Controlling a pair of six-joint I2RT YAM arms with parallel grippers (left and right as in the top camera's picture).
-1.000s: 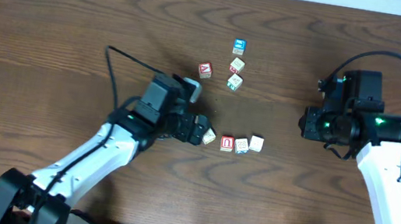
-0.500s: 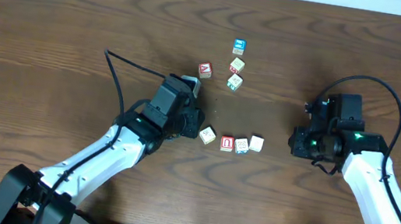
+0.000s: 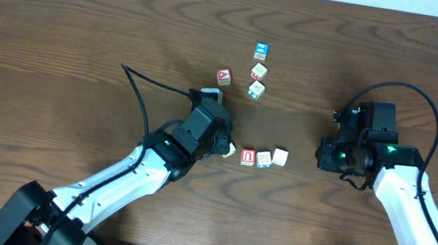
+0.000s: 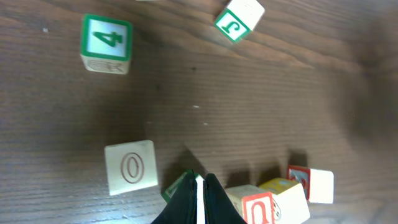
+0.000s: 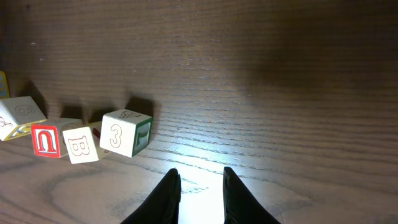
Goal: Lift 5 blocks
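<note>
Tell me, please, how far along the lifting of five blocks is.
Done: nothing; every block in view lies on the table. In hand: the left fingers are shut beside the row of blocks, gripping nothing visible; the right fingers are open, empty. Left: all five lifts.

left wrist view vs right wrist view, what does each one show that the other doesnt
Only the left wrist view: the left hand, shut, plus a green 4 block and a green J block farther off.
Only the right wrist view: the right hand, open over bare wood, a block showing 3 and a block showing B.
Both: the red U block and the wood table.
</note>
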